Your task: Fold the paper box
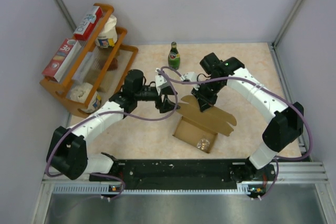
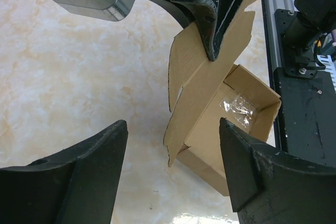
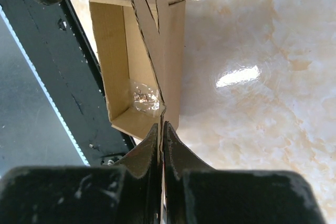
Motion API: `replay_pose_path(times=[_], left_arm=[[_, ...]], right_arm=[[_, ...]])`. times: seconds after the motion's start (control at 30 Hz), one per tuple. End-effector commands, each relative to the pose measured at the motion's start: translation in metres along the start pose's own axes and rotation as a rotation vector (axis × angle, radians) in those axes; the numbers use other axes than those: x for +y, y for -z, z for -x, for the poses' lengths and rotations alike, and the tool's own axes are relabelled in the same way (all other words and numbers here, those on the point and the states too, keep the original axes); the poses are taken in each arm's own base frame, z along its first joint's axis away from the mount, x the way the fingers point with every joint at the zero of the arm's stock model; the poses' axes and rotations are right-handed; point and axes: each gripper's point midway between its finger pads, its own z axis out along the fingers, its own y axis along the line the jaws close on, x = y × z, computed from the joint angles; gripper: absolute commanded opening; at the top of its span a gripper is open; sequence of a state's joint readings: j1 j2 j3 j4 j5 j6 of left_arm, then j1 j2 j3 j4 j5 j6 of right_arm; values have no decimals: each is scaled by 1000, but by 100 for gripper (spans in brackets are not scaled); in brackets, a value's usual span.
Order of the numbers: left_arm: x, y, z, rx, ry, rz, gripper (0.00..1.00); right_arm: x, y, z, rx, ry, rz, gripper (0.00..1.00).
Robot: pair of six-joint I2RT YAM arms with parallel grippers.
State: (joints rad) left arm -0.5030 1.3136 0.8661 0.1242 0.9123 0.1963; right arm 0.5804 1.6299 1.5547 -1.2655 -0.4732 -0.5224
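Note:
The paper box [image 1: 197,132] is a plain brown carton, open at the top, with its notched lid flap [image 1: 210,113] raised. A small clear plastic bag [image 1: 203,143] lies inside it. My right gripper [image 1: 202,104] is shut on the lid flap, seen edge-on between its fingers in the right wrist view [image 3: 161,129]. My left gripper [image 1: 170,104] is open and empty, just left of the flap. In the left wrist view [image 2: 173,129] its fingers straddle the near corner of the box [image 2: 210,145] without touching it.
A green bottle [image 1: 174,56] stands at the back. A wooden rack [image 1: 79,85] with red-and-white printed boxes [image 1: 87,23] and tubs stands at the far left. The black base rail [image 1: 178,170] runs just in front of the box.

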Motion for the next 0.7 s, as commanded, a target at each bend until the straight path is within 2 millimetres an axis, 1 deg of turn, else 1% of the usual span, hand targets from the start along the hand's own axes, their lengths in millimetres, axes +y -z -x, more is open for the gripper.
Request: replay_pose_path(times=[0.0,0.13,0.17,0.2,0.33,0.57,0.67], left_arm=[[-6,-5,14,-13,-37,-74,72],[-6,-16,5,40,-24,-82,66],[-5,-18,6,43,-31,-79,64],[-5,-19,-2,69,-1,-82,62],[-5,-22,-7,86,10,-87,55],[-4,-28,-16,112,28,-99,46],[-5,-30,-16,114,29,-106,43]], right_arm=[[4,9,15,-41,54,-2,0],[6,9,16,-42,59,0,0],[5,9,15,-41,57,-1,0],[5,10,15,-41,59,-3,0],[5,10,15,-40,60,-9,0],[5,9,15,-41,58,-4,0],[6,9,14,-41,57,-2,0]])
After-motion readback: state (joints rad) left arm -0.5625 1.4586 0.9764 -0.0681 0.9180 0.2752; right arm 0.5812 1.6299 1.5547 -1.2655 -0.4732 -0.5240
